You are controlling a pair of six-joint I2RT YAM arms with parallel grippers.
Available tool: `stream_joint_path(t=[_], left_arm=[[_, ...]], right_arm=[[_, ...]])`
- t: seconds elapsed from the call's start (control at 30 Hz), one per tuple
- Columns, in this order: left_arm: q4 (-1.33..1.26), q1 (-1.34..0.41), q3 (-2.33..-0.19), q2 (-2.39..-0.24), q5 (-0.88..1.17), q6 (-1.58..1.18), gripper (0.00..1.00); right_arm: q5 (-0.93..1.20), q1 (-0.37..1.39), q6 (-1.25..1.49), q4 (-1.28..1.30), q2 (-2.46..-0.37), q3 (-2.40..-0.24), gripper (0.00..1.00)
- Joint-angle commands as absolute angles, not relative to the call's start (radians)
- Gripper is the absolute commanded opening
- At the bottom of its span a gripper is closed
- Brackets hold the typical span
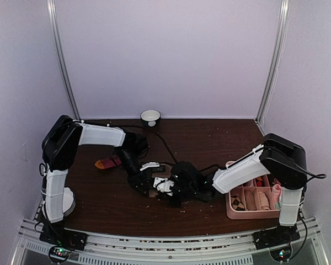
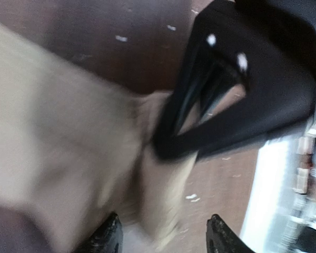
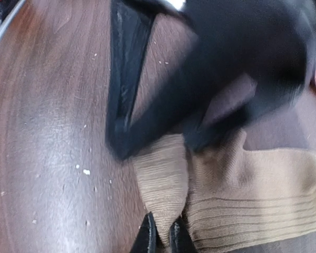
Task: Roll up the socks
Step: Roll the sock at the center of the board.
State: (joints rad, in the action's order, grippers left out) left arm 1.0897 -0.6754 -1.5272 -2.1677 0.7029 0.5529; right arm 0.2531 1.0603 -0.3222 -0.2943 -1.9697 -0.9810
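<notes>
The tan sock lies flat on the dark wood table, ribbed cuff toward the right wrist camera. My right gripper is shut on a pinched-up fold of that cuff. In the left wrist view the same tan sock fills the left side. My left gripper hangs over it, open, its fingertips wide apart and holding nothing. Both grippers meet at mid-table, left gripper beside right gripper, and hide the tan sock from above. The dark red sock with its orange toe lies to the left, untouched.
A pink divided tray with small rolled socks stands at the right front beside the right arm's base. A small black bowl with a white inside sits at the table's back edge. Black cables trail across the middle of the table. Pale crumbs dot the wood.
</notes>
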Motion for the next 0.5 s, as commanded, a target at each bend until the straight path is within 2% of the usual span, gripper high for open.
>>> stream_joint_path(t=[0.0,0.1,0.3,0.33,0.37,0.4,0.47], left_arm=[[0.665,-0.648,-1.34,-1.929,0.487,0.488,0.56],[0.571,-0.64,-1.256,-1.8,0.422,0.464,0.57],[0.503,-0.63,-1.155,-1.633,0.43,0.512,0.58],[0.515,-0.631,-1.143,-1.619,0.465,0.549,0.71],[0.53,-0.634,-1.134,-1.604,0.489,0.594,0.94],[0.539,-0.641,-1.121,-1.597,0.499,0.636,0.97],[0.567,-0.666,-1.107,-1.604,0.495,0.707,0.97]], right_arm=[[0.433,1.017,-0.224,-0.06,-1.972,-0.969,0.0],[0.481,1.003,-0.2,-0.001,-1.987,-0.979,0.0],[0.615,0.94,-0.06,0.111,-2.081,-1.071,0.0],[0.655,0.928,-0.027,0.11,-2.1,-1.08,0.0],[0.694,0.913,0.003,0.109,-2.12,-1.093,0.0],[0.724,0.901,0.029,0.12,-2.139,-1.108,0.0],[0.748,0.883,0.06,0.148,-2.167,-1.129,0.0]])
